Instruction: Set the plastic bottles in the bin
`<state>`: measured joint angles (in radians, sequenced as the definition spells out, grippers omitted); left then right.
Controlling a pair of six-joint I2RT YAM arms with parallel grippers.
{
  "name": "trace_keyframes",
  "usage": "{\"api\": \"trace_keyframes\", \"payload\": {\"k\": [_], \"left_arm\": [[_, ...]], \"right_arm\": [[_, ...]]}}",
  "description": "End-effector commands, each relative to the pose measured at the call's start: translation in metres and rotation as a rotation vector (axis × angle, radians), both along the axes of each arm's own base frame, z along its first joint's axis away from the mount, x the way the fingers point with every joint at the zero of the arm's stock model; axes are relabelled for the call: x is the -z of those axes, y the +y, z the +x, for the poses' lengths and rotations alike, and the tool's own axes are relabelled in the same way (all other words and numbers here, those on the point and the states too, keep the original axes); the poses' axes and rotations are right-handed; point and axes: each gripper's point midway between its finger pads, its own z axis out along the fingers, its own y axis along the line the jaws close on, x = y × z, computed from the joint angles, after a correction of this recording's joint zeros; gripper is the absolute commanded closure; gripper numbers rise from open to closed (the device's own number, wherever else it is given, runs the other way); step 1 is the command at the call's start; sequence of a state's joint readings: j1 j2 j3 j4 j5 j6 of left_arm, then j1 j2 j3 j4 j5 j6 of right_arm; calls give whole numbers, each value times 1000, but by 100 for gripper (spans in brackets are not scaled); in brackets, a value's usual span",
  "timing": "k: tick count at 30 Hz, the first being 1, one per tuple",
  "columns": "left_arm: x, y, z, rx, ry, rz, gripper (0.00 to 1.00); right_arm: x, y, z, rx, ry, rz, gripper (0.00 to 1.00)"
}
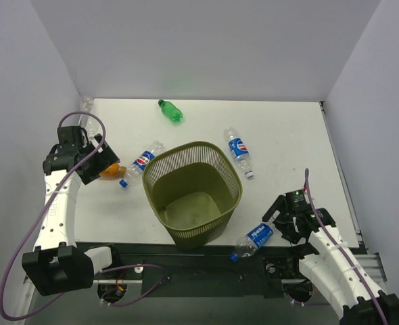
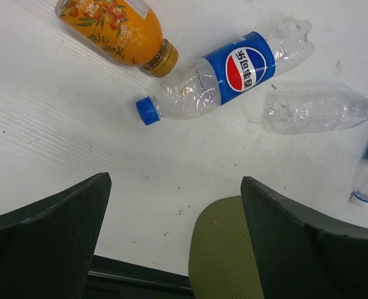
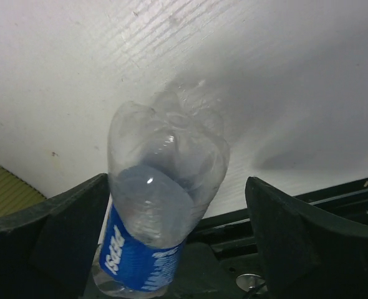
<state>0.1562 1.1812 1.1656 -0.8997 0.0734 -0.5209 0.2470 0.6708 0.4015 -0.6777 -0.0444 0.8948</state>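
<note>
The olive-green mesh bin (image 1: 221, 157) stands upright near the middle of the white counter (image 1: 287, 128), and every bottle in view lies on its side outside it. A green bottle (image 1: 170, 111) rests near the far wall. The right Pepsi bottle (image 1: 239, 151) lies just beside the bin's right rim. The left Pepsi bottle (image 1: 140, 162), blue-capped, lies off the bin's left rim. Its neck is close to the neck of the orange bottle (image 2: 118, 31). An unlabelled clear bottle (image 2: 318, 112) shows beside it in the left wrist view.

The left gripper (image 1: 99, 162) hangs over the orange bottle with its fingers (image 2: 53, 233) spread wide and nothing between them.

The front Pepsi bottle (image 1: 253, 238) lies at the counter's near edge, right of the bin, its cap end out over the dark rail. The right gripper (image 1: 289, 222) is at its base end, fingers (image 3: 302, 237) apart on either side of the bottle and not clamped on it.
</note>
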Motion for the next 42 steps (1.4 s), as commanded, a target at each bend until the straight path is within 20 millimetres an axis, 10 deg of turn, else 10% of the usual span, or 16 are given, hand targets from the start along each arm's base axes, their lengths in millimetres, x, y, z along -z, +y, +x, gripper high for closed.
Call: {"api": "trace_keyframes", "payload": {"k": [1,8,12,20,28,32,42], "left_arm": [[-3,-5,6,-2,-32,-32,3],[2,-3,10,-20,-22,-35,3],[5,-1,11,-25,-17,-29,3],[34,8,11,-78,102,-29,3],[39,13,9,-128,125,-21,3],[38,12,7,-144,124,-33,3],[39,12,3,-160,133,-40,3]], "right_arm": [[13,17,8,-41,13,53,21],[4,16,19,-49,1,28,64],[-39,-3,34,-84,-51,-104,76],[-274,-58,80,-61,-444,-425,76],[-437,-38,118,-37,-872,-320,76],[-462,18,147,-160,-992,-96,76],[-442,144,156,-443,-1012,-34,75]]}}
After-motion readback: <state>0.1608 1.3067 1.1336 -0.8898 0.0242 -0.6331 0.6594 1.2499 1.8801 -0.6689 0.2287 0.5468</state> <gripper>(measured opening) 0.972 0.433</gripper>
